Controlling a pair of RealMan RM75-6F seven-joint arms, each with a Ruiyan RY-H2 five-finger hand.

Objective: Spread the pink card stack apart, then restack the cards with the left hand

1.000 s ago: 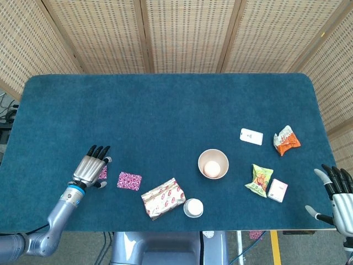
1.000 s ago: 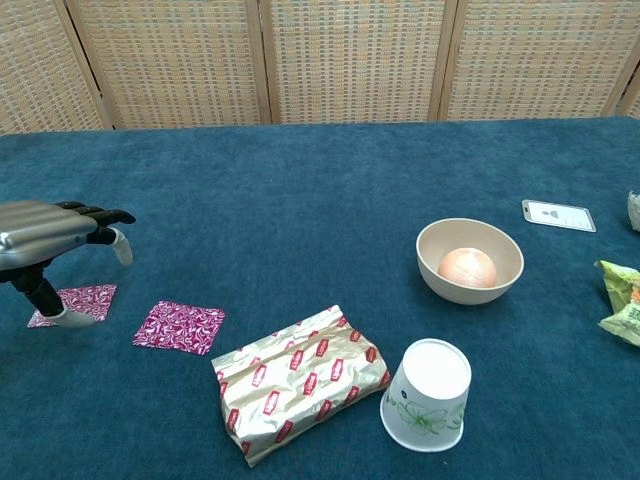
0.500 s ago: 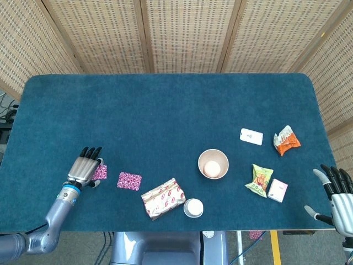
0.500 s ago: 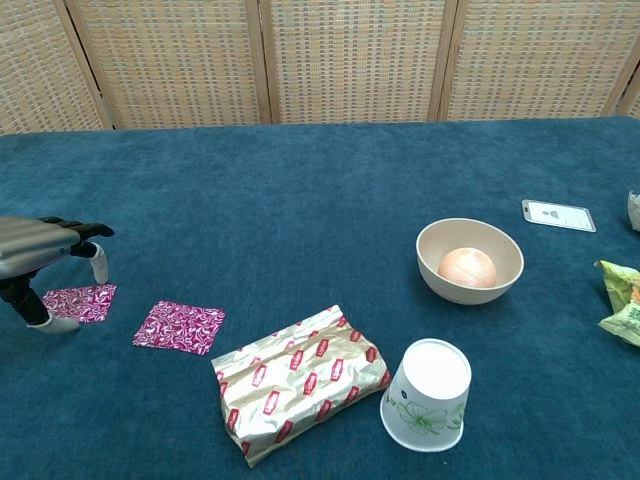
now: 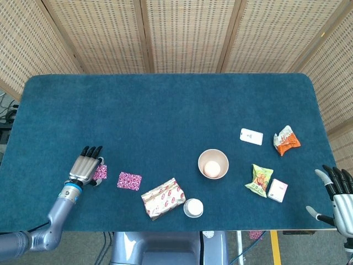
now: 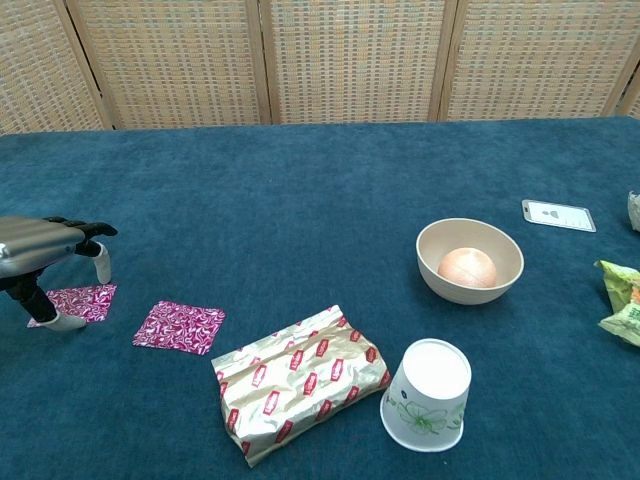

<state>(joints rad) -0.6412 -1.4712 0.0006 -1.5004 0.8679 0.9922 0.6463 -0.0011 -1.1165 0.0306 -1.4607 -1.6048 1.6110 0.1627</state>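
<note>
Two pink patterned cards lie flat and apart on the blue cloth-covered table (image 5: 165,105): the outer card (image 6: 78,301) sits at the far side from the gold snack packet (image 6: 300,390), and the nearer card (image 6: 180,327) lies between that outer card and the packet, touching neither. The left hand (image 6: 40,250) hovers palm-down over the outer card, three fingers extended side by side with the index finger and thumb reaching down beside the card's edge; whether the thumb touches the card cannot be told. It holds nothing. The right hand (image 5: 337,193) is held up beyond the packet, at the table's opposite end, with fingers spread and nothing in them. The cards appear thin, light and fairly stiff, and lying flush on napped cloth they offer little edge to pinch; sliding one under flat fingertips, or lifting a corner with the thumb, seems the likelier way to take hold. Judged from this layout, the spreading is done and restacking remains. Open cloth lies between the two cards, so the outer card could be drawn toward the nearer one unobstructed; the packet and the overturned paper cup (image 6: 428,394) beyond it lie farther along.
</note>
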